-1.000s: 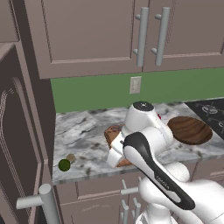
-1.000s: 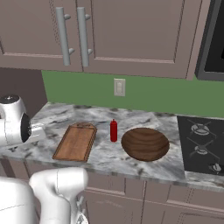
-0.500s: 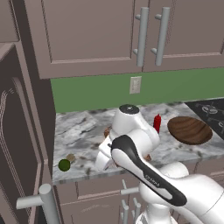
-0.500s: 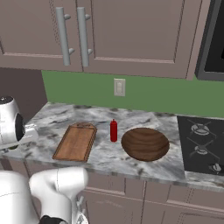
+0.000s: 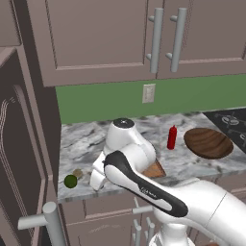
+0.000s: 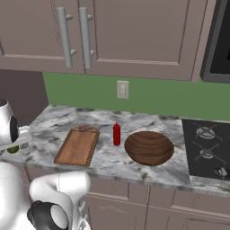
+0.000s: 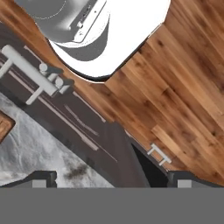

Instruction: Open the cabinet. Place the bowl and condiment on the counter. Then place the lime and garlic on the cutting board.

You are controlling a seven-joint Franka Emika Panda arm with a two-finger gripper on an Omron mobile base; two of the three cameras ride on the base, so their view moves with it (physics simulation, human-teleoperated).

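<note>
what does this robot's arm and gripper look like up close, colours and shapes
The arm is glossy white, built of rounded, tube-like segments, with a dark charcoal band curving along one link and a dark cap on the round joint at the top. In the right base view a dark round joint shows near its base. The gripper ends in two small dark, blocky fingertips. No cables show.

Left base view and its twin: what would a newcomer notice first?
The white arm sweeps across the foreground toward the counter's left end, where the lime sits near the edge. Behind it on the marble counter stand the cutting board, the red condiment and the wide bowl.
</note>
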